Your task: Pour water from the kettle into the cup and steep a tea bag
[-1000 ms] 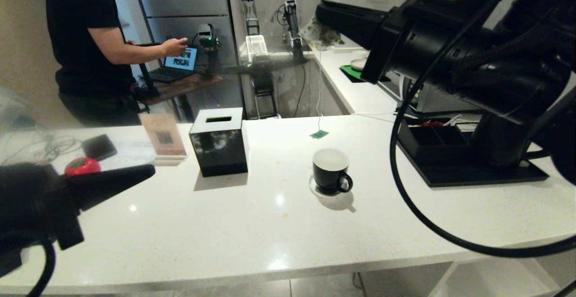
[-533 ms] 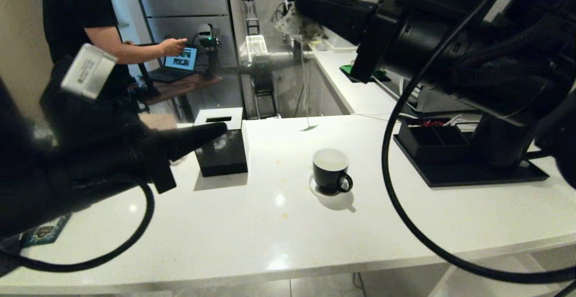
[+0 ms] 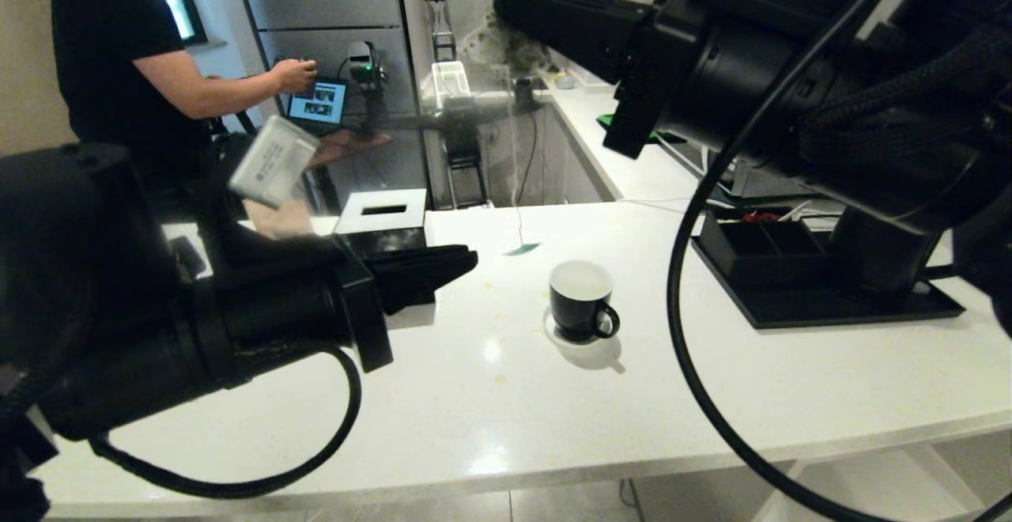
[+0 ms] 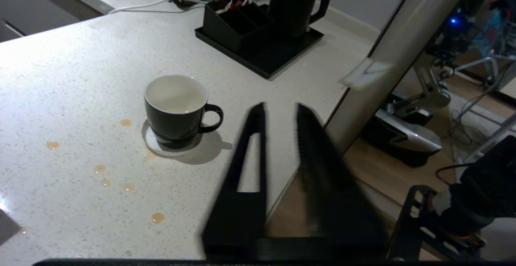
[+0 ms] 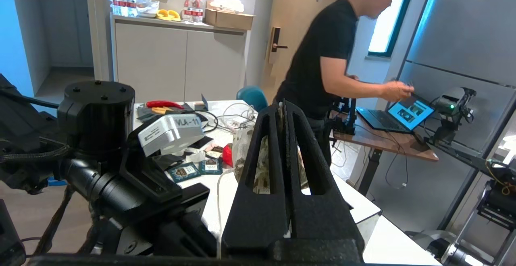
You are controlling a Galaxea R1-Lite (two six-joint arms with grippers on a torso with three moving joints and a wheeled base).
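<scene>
While the right arm fills the upper right of the head view, most of the kettle is hidden there behind it; only the left wrist view shows it clearly, standing on a black tray beside a compartment box near the tabletop's far right corner. The right end effector is raised high above the far edge of the tabletop, its fingers pressed together on the tea bag, a pale sachet with brownish contents that shows only in part through the finger slots. In the head view the sachet is a blur at the fingertips, and a thin string runs down from it to a small green tag hanging just over the tabletop, behind and to the left of the cup.

The cup stands on a pale ring near the middle of the tabletop, handle toward the near right; whether it holds water cannot be made out. The left end effector hovers left of the cup, apart from it, its fingers parted by a narrow gap and holding nothing. A black tissue box is partly covered by the left arm. Small brownish spots dot the tabletop near the cup. A person works at a laptop beyond the far edge.
</scene>
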